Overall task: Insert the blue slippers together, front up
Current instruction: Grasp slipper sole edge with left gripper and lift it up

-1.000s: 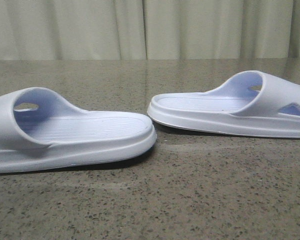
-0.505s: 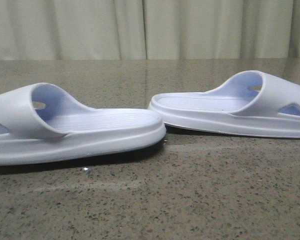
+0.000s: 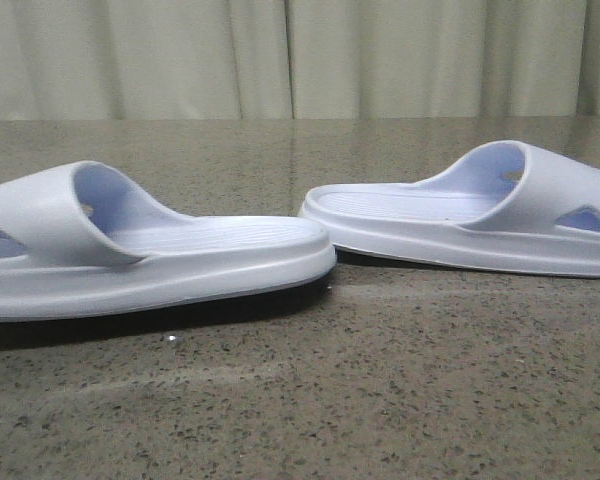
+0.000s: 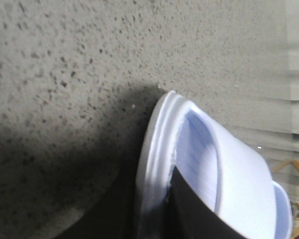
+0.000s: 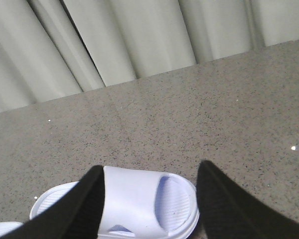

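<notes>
Two blue slippers lie on the table: one at the near left point(image 3: 150, 255) and one at the far right point(image 3: 480, 215), each with one wide strap and each showing one triangular side cut-out toward the front camera. There is one speckled stone table point(image 3: 380, 400) and one pale curtain point(image 3: 280, 55) hanging in many folds along the far edge. Of the grippers, two dark fingers point(image 5: 84, 209) of the right one show in its wrist view, and two dark fingers point(image 4: 199, 214) of the left show in its own
</notes>
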{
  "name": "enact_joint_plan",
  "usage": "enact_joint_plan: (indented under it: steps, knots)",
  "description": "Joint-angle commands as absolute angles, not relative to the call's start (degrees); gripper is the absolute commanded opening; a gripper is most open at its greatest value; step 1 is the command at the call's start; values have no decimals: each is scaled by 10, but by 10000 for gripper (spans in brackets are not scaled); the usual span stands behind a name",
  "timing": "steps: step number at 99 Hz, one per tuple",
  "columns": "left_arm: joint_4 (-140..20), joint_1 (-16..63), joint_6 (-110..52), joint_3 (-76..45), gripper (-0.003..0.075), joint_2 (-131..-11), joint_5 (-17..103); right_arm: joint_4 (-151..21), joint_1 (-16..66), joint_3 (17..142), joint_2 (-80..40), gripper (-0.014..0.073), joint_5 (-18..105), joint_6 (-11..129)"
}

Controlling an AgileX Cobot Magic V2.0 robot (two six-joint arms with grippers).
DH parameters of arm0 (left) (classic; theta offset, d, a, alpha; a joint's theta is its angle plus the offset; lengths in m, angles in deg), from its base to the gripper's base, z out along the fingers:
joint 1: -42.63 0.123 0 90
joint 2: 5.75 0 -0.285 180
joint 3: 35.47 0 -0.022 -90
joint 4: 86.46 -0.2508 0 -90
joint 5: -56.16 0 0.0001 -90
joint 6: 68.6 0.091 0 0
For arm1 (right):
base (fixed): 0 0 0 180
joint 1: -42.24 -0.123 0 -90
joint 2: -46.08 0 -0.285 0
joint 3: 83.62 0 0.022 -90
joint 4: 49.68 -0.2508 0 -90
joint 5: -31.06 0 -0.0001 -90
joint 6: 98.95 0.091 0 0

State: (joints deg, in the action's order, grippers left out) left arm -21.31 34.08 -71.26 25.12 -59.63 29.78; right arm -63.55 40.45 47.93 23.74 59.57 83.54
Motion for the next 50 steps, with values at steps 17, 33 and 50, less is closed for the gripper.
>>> enact_joint_plan:
  steps: [17,33,50]
  knots:
    - [-147,337,-713,239,16,-518,256,-642,403,500,226,351,528,835]
    - [-126,337,-713,228,16,-482,240,-642,403,500,226,351,511,835]
    - [-140,337,-713,185,15,-474,240,-639,403,500,226,351,504,835]
